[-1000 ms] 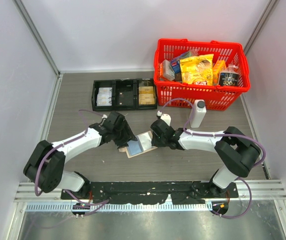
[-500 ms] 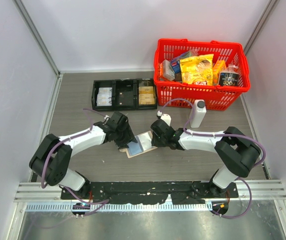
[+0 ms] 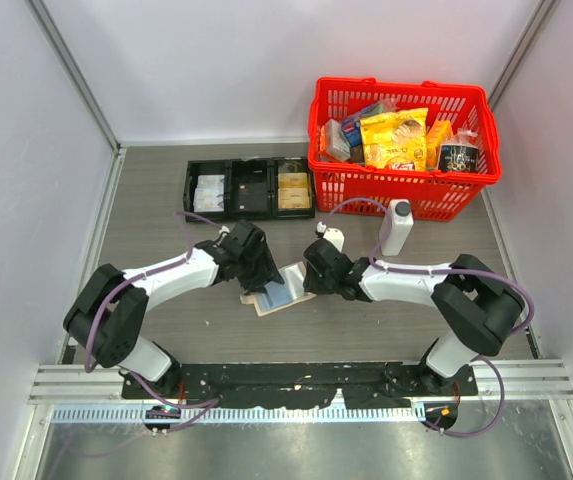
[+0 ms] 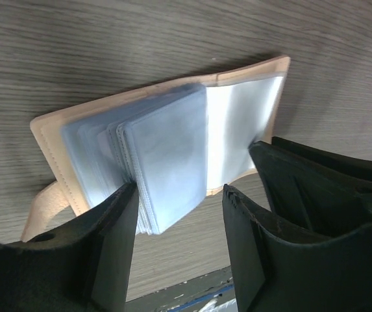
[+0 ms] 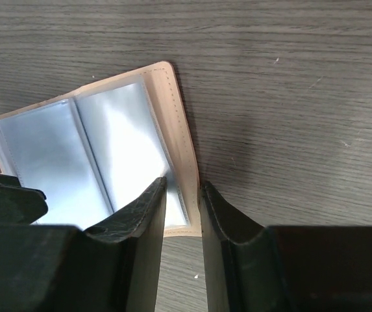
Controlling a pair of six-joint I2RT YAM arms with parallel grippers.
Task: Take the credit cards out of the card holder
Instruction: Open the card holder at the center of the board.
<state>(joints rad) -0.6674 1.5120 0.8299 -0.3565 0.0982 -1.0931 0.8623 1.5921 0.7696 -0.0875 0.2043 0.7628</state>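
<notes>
**A:** Grey wood-grain worktop [image 3: 146, 230], pale walls on three sides. Start at the left?

**B:** Black tray [image 3: 251, 188] at the back, three compartments. Nearer in, the left end effector [image 4: 179, 195] is low over the holder [image 3: 284, 290].

**A:** Grip?

**B:** Released. Its fingers [image 4: 108, 247] stand apart astride a corner of the clear sleeves [image 4: 166, 162]. The left one is against the stack's edge, the right one just beside it.

**A:** And the holder?

**B:** Centre of the worktop, between both arms. It lies open and flat, tan cover down, shiny inside up. The sleeves are too cloudy to tell what they hold.

**A:** Right side?

**B:** Right end effector [image 5: 182, 188] has its jaws narrowly parted astride the holder's right edge, and tan border shows in the gap. I cannot tell whether it pinches or only rests there. A white bottle [image 3: 397, 227] stands upright beyond it. Behind that is a red basket [image 3: 406, 195] full of packets.
</notes>
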